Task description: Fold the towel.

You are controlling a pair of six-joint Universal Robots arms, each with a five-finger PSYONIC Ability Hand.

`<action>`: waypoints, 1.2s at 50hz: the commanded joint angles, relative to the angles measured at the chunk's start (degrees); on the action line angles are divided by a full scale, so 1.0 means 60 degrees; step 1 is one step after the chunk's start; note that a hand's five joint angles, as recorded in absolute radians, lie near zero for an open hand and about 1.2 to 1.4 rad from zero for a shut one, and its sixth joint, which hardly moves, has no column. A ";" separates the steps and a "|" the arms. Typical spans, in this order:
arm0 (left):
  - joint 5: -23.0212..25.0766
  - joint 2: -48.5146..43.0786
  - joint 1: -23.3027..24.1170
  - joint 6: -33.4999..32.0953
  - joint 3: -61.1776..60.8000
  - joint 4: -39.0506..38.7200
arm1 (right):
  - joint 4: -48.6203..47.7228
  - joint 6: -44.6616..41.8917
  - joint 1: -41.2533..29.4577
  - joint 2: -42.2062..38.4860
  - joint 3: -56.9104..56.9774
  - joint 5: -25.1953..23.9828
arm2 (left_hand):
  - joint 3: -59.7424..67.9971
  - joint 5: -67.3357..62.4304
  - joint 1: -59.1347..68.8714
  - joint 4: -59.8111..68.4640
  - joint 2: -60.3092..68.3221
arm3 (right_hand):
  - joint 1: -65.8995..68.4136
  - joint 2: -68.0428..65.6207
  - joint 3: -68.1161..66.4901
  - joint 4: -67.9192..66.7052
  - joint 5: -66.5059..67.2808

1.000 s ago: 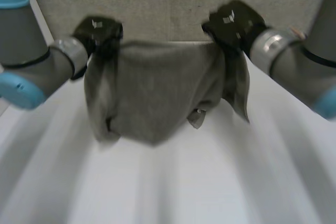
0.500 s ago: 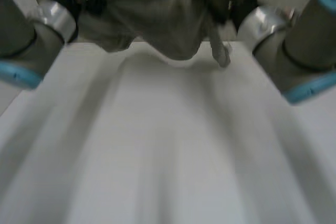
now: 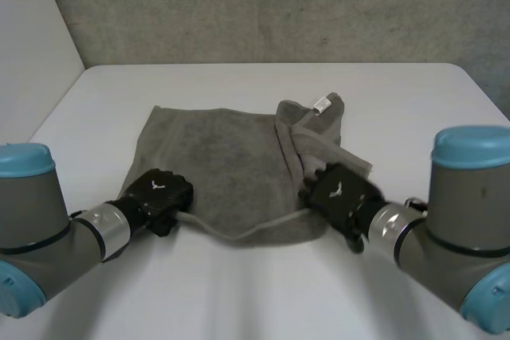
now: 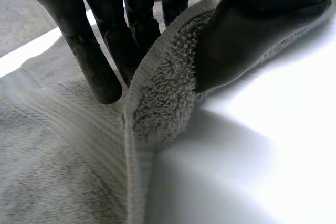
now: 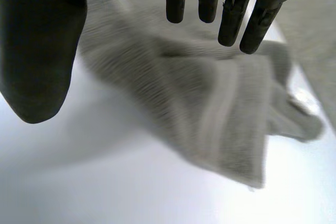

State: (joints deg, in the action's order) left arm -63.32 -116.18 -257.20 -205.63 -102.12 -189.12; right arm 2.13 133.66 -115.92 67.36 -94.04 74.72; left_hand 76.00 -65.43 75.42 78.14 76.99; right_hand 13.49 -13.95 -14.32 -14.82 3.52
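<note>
The white table [image 3: 255,292] has rounded far corners. One grey towel [image 3: 215,169] lies directly on it, near the middle of the surface. The towel's left part lies spread flat. Its right part is bunched and folded over itself, with a small white label [image 3: 321,104] at the far right corner.

Soft, even light falls on the table [image 3: 239,292]. Beside the left hand [image 4: 262,30] its white top glares brightly. The towel [image 4: 163,93] pinched there casts a grey shadow.
</note>
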 commanded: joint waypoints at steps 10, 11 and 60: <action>0.0006 0.0115 -0.0258 0.0083 -0.0192 -0.0062 | 0.0245 0.2040 0.0027 0.0374 0.1274 0.0085 | 0.0666 -0.0762 0.0763 0.0310 0.0502 | -0.0582 0.0659 0.0721 0.0803 -0.0587; 0.0006 0.0115 -0.0258 0.0083 -0.0192 -0.0062 | 0.0288 0.2040 0.0027 -0.0003 0.1448 0.0114 | 0.0666 -0.0762 0.0763 0.0310 0.0502 | -0.0582 0.0659 0.0721 0.0803 -0.0587; -0.0024 0.0466 -0.1312 0.0228 0.0013 -0.0048 | 0.0684 0.3607 0.0584 -0.1501 0.2211 0.0159 | 0.0666 -0.0762 0.0763 0.0310 0.0502 | 1.1085 -1.1008 -1.0946 -1.0864 1.1080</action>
State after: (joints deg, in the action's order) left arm -63.46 -114.56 -264.23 -204.92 -102.06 -189.42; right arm 5.81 155.89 -113.71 54.52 -80.81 75.49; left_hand 76.01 -65.43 75.42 78.16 76.97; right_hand 75.80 -75.18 -74.89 -76.42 66.93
